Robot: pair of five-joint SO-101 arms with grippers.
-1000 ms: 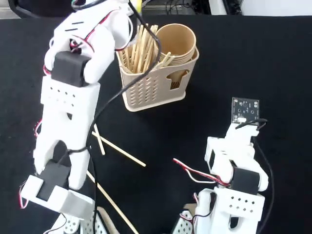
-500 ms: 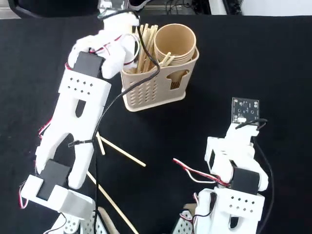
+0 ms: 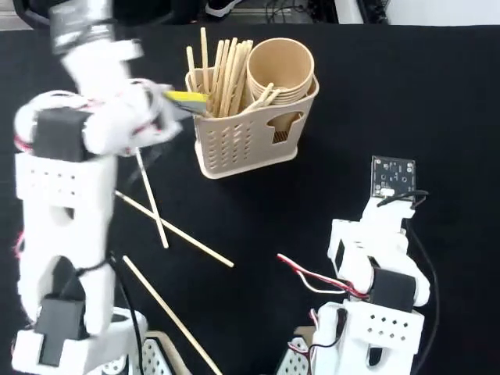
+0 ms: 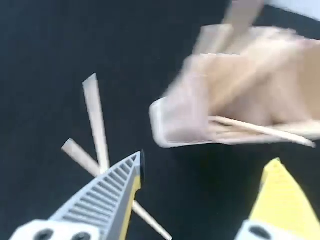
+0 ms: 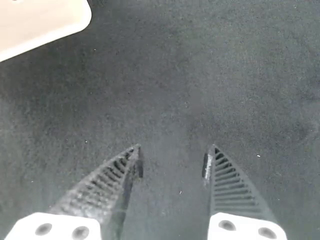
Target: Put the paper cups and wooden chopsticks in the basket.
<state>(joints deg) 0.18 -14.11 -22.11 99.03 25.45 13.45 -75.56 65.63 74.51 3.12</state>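
Note:
The beige basket stands at the back middle of the black table. Stacked paper cups fill its right side and several wooden chopsticks stand in its left side. Three loose chopsticks lie on the table: one crossing another, and a third nearer the front. My left gripper hangs open and empty just left of the basket. In the left wrist view the left gripper frames the blurred basket and two crossed chopsticks. My right gripper is open over bare table.
The right arm stands folded at the front right, with a basket corner far ahead of its fingers. The left arm's base sits at the front left beside the third chopstick. Cables hang around both arms.
The left arm swung back from above the basket to its left side and sank lower, uncovering more of the loose chopsticks. More chopsticks now stand upright in the basket. The right arm kept still.

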